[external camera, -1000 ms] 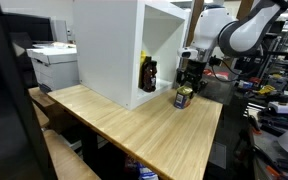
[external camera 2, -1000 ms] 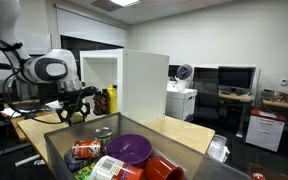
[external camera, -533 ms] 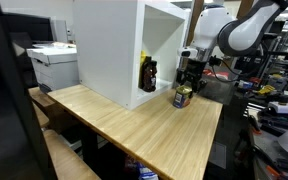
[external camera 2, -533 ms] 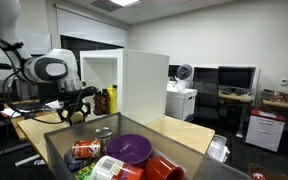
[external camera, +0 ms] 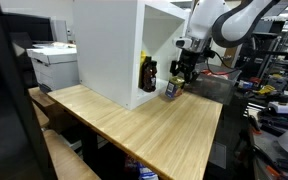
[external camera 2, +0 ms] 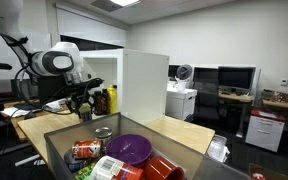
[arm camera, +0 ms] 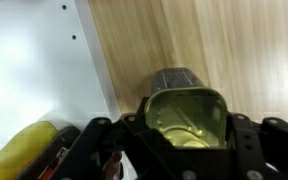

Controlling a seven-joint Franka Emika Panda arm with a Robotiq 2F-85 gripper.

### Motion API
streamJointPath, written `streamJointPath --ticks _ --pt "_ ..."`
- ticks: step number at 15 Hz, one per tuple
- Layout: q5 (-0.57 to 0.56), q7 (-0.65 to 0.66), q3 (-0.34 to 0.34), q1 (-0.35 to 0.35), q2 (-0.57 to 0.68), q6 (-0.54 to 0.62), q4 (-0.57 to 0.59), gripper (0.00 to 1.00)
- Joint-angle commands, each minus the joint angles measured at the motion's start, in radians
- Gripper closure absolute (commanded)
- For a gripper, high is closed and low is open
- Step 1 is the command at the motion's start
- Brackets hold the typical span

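Can (external camera: 171,89) of dull gold metal hangs in the pincer (external camera: 181,74) just above the light wooden table (external camera: 134,125), right at the open front of the white cabinet (external camera: 109,45). Whatever its side label says is too small and blurred to read in both exterior views.

In the wrist view the can (arm camera: 184,112) fills the centre. Its closed gold lid faces the camera, and its dark ribbed body runs away toward 12 o'clock over the wood grain. The pincer (arm camera: 184,145) is about half closed and clamps the can, with one black finger (arm camera: 119,140) pressed to its side at 9 o'clock and the other at 3 o'clock.

From the can, the cabinet's white floor lies at 10 o'clock, and a yellow thing (arm camera: 24,150) shows at 8 o'clock; its printing cannot be read. In an exterior view a dark bottle (external camera: 148,73) beside a yellow one stands inside the cabinet, at 9 o'clock of the can and near it but apart.

In an exterior view the pincer (external camera 2: 84,103) hangs before the cabinet (external camera 2: 144,85), and a grey bin (external camera 2: 59,150) in the foreground holds a purple bowl (external camera 2: 132,148).
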Motion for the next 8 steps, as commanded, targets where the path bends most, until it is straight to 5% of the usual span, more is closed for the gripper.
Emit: streamJointPath --ticks 1,8 --pt "-0.051 0.047 0.002 -0.025 -0.012 -0.004 0.029 0.68" --pt "-0.231 0.205 -0.014 -0.064 -0.012 0.099 0.057 0.68"
